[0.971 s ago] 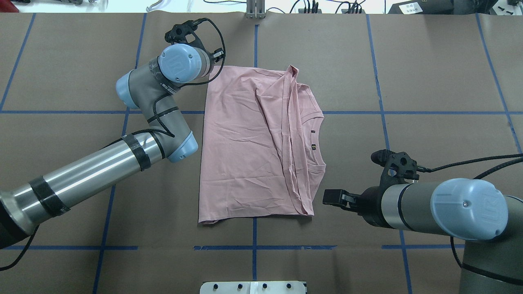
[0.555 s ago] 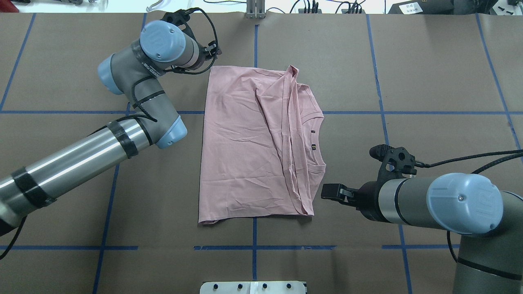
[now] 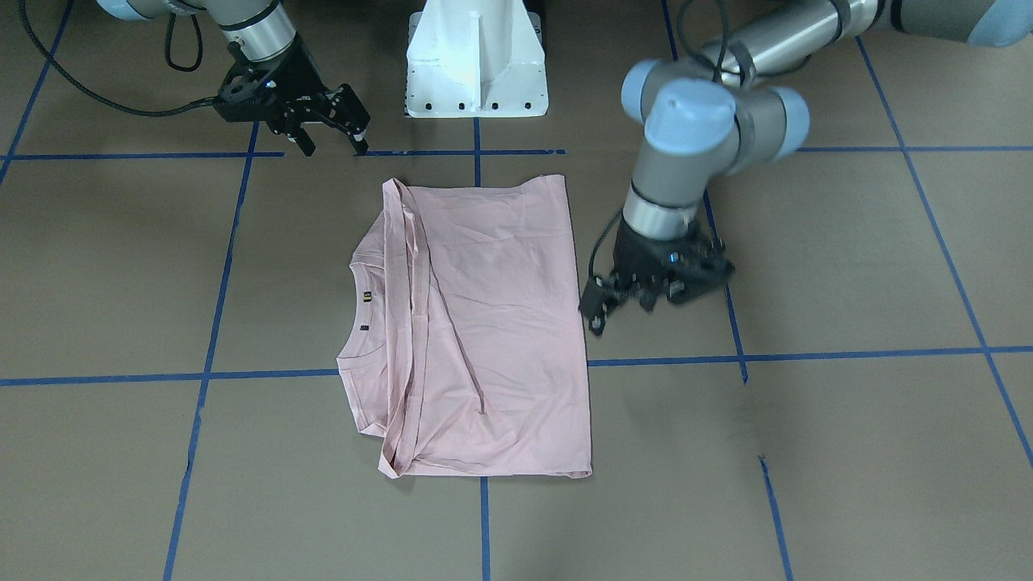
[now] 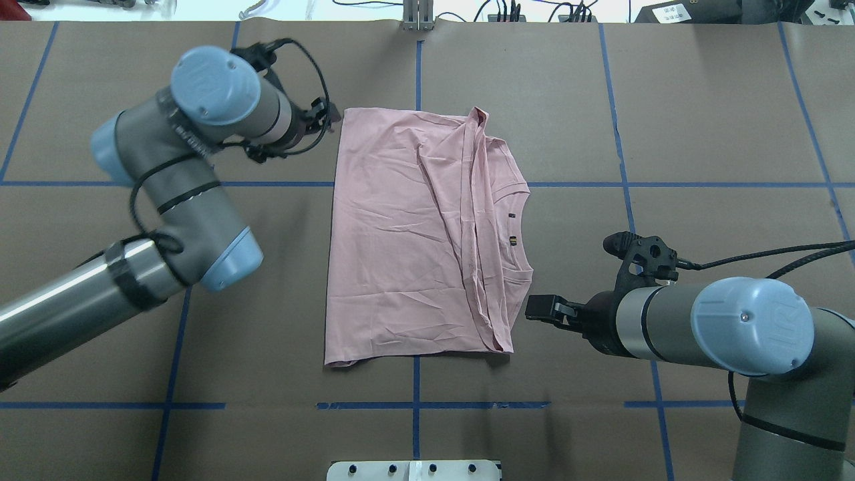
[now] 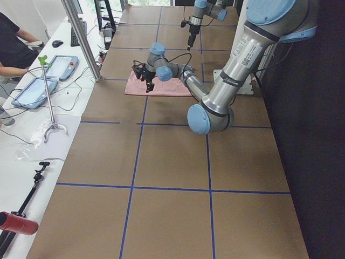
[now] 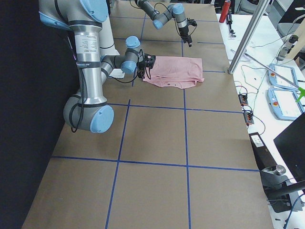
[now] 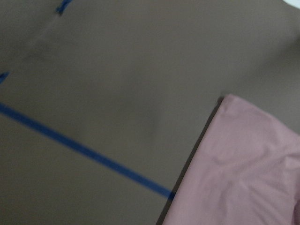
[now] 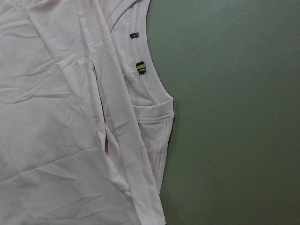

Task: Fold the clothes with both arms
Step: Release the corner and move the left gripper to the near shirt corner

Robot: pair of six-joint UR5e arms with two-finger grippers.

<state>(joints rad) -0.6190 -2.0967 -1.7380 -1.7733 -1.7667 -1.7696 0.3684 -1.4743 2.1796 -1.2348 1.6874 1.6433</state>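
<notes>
- T-shirt (image 4: 401, 234), pale pink, lies flat and partly folded on the brown table (image 4: 701, 133) between your two grippers. Long flaps are doubled over toward the collar (image 4: 522, 227).
- Left gripper (image 3: 605, 311) hovers just beside the hem (image 4: 332, 234), toward the corner farther from the robot. The jaws are blurred but apart, and no cloth shows in them.
- Right gripper (image 3: 335, 137), jaws apart and empty, sits near the shoulder corner closest to the robot, on the collar side. Its wrist camera looks down on the collar and two small tags (image 8: 140, 67).
- Expect the fabric to handle light, soft and limp. It is already creased and will likely sag and drape once lifted, and the stacked layers could slide apart.
- Your best holds are probably the corners next to each gripper, the hem corner for the left and the shoulder corner for the right. Pinch through every layer, and keep clear of the loose flap edges, which may peel open.
</notes>
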